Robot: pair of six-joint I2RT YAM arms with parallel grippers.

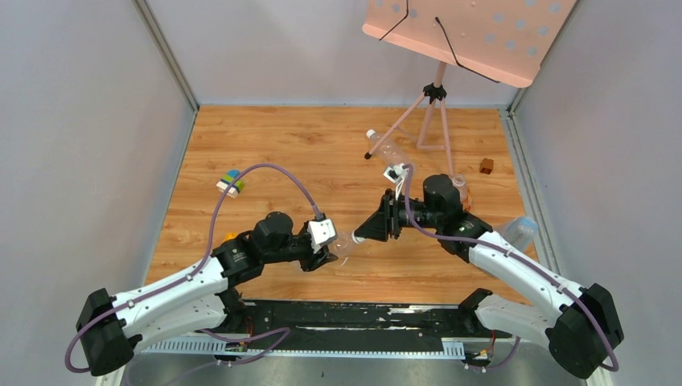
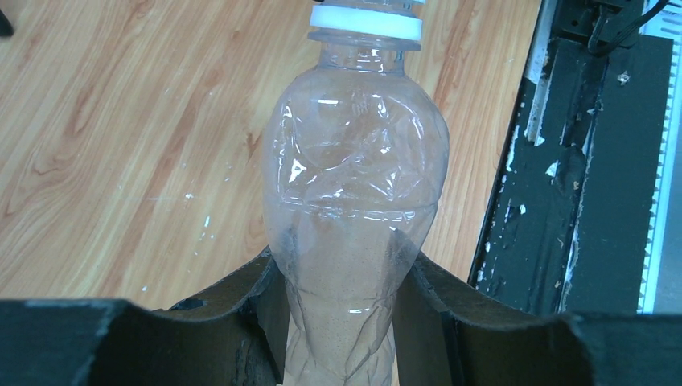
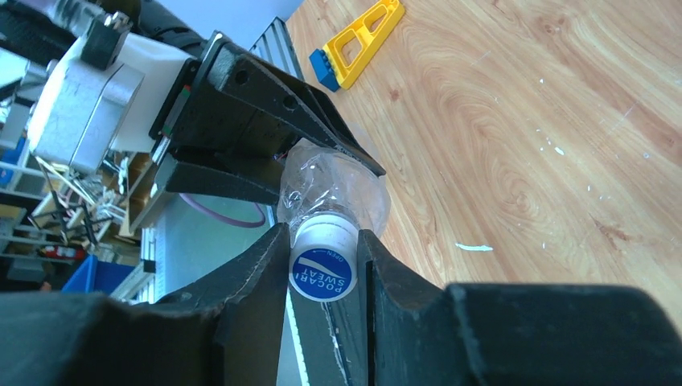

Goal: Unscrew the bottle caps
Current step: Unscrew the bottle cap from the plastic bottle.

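Wooden table [image 1: 265, 137]; left fingers [image 2: 241, 318] clamp bottle [image 2: 354, 177], right fingers [image 3: 245, 285] clamp cap [image 3: 322, 272]

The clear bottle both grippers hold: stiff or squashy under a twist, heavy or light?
Probably squashy: the bottle looks creased above the left gripper. Likely light, since it appears empty. It may spin when the right gripper turns the cap.
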